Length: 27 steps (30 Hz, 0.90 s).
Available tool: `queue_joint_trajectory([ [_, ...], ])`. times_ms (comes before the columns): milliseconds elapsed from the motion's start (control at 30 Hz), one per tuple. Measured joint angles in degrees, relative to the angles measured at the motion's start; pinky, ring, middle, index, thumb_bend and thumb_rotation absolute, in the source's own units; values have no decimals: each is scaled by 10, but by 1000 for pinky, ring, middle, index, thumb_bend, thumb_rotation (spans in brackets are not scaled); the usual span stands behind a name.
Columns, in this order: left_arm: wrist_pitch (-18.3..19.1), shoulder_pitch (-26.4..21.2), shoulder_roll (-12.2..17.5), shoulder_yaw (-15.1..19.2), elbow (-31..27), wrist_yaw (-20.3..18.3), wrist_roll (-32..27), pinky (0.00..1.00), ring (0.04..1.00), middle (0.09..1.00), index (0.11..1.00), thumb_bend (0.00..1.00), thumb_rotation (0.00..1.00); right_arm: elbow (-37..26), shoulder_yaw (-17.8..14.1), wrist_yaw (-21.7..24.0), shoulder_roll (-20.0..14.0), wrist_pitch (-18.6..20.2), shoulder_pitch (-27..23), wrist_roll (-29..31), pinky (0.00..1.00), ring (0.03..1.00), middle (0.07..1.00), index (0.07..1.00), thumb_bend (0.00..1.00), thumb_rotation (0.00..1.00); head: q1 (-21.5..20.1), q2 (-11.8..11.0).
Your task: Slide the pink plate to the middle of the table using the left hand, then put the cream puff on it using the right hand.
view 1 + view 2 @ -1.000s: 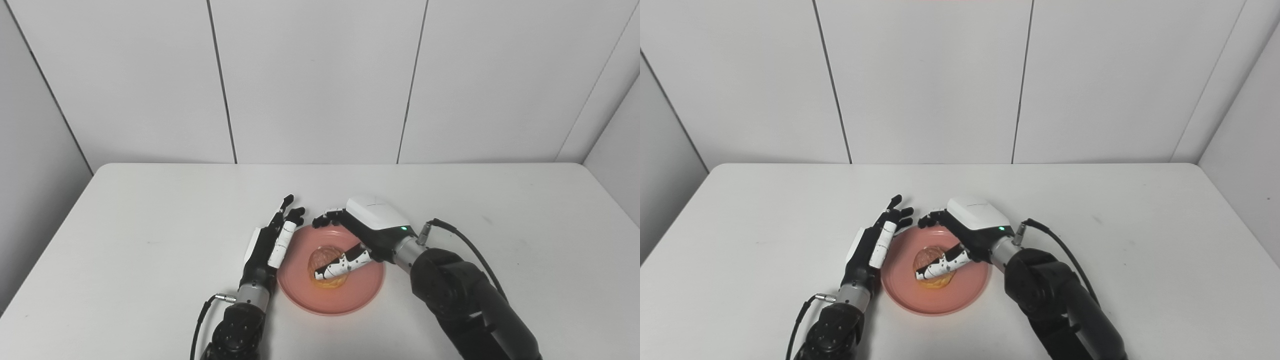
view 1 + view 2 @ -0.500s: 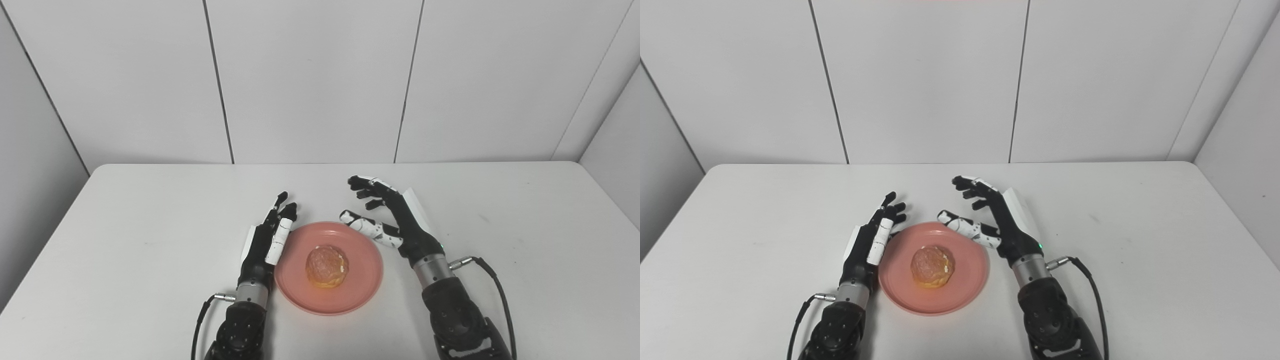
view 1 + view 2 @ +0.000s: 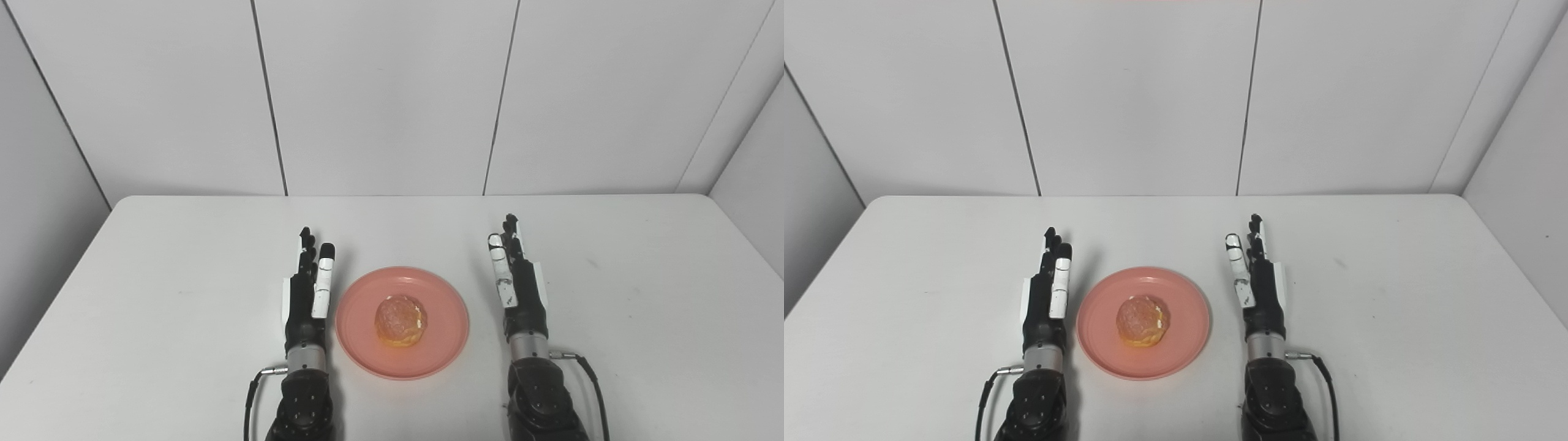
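Cream puff [image 3: 400, 320] sits on pink plate [image 3: 447, 343], mid-table [image 3: 153, 288] toward near edge. Left hand [image 3: 304, 293] and right hand [image 3: 519, 283] flank plate, fingers straight, empty.

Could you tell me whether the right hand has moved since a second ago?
Yes. The right hand has left the cream puff and pulled back rightward, off the pink plate, and is now open beside it.

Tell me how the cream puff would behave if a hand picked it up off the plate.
The cream puff looks crinkled and airy, so probably light and easily crushed. Its flattish base on the pink plate suggests it would not roll.
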Motion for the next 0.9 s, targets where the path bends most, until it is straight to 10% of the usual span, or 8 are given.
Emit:
queue_joint_trajectory([
  [467,33,2,2,1,-22,-14,-2,1000,1000,1000,1000,888,1000,-13,5,-6,-1,13,6,0,1000,1000,988,967,750,1000,1,0],
  [900,15,2,15,-6,-9,-19,11,1000,1000,1000,1000,749,995,-15,1,2,-1,29,7,33,1000,994,1000,975,778,1000,-1,1],
])
